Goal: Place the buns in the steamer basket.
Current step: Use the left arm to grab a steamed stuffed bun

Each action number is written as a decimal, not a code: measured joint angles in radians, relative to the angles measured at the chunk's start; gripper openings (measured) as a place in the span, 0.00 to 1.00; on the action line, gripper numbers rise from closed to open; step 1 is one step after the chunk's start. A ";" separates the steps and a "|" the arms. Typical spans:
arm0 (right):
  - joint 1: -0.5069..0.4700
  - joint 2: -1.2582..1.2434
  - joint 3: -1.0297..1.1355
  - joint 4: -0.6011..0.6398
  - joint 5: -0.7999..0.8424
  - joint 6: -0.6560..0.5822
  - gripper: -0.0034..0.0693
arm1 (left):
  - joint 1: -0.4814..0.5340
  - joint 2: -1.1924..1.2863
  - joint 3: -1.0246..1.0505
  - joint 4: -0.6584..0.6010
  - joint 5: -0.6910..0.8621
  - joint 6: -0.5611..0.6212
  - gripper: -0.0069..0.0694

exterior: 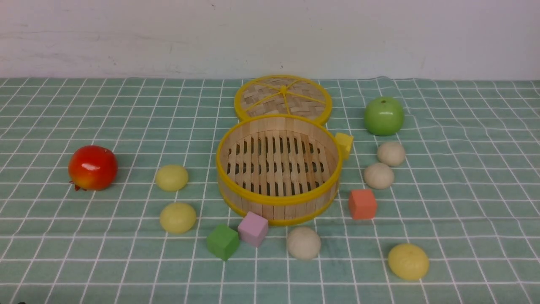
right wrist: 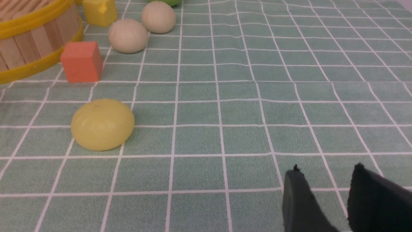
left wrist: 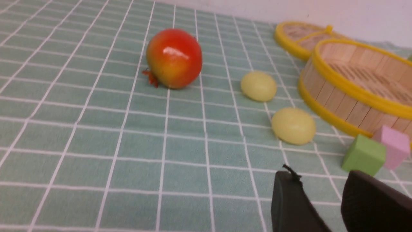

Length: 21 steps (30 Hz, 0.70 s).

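The steamer basket (exterior: pixel 276 202) stands in the middle of the desk (exterior: pixel 63 261), with its lid (exterior: pixel 282 97) lying flat just behind it toward the far edge. All six buns (exterior: pixel 171 177) lie outside it. A second yellow bun (exterior: pixel 177 217) lies just nearer on the left side. Toward the right edge sit one beige bun (exterior: pixel 391 153) and another beige bun (exterior: pixel 379 175). A third beige bun (exterior: pixel 303 242) lies just in front of the basket, and a third yellow bun (exterior: pixel 408 261) lies toward the near right corner. The left gripper (left wrist: pixel 322 183) and the right gripper (right wrist: pixel 326 180) each show fingers slightly apart, holding nothing.
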 joint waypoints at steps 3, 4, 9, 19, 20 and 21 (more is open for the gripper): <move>0.000 0.000 0.000 0.000 0.000 0.000 0.38 | 0.000 0.000 0.000 0.000 -0.042 0.000 0.40; 0.000 0.000 0.000 0.000 0.000 0.000 0.38 | 0.000 0.000 0.000 0.000 -0.055 0.000 0.40; 0.000 0.000 0.000 0.000 0.000 0.000 0.38 | 0.000 0.000 0.000 0.000 -0.125 0.000 0.40; 0.000 0.000 0.000 0.000 0.000 0.000 0.38 | 0.000 0.000 0.000 0.000 -0.268 -0.043 0.40; 0.000 0.000 0.000 0.000 0.000 0.000 0.38 | 0.000 0.000 0.000 0.000 -0.319 -0.055 0.40; 0.000 0.000 0.000 0.000 0.000 0.000 0.38 | 0.000 0.000 0.000 0.000 -0.363 -0.068 0.40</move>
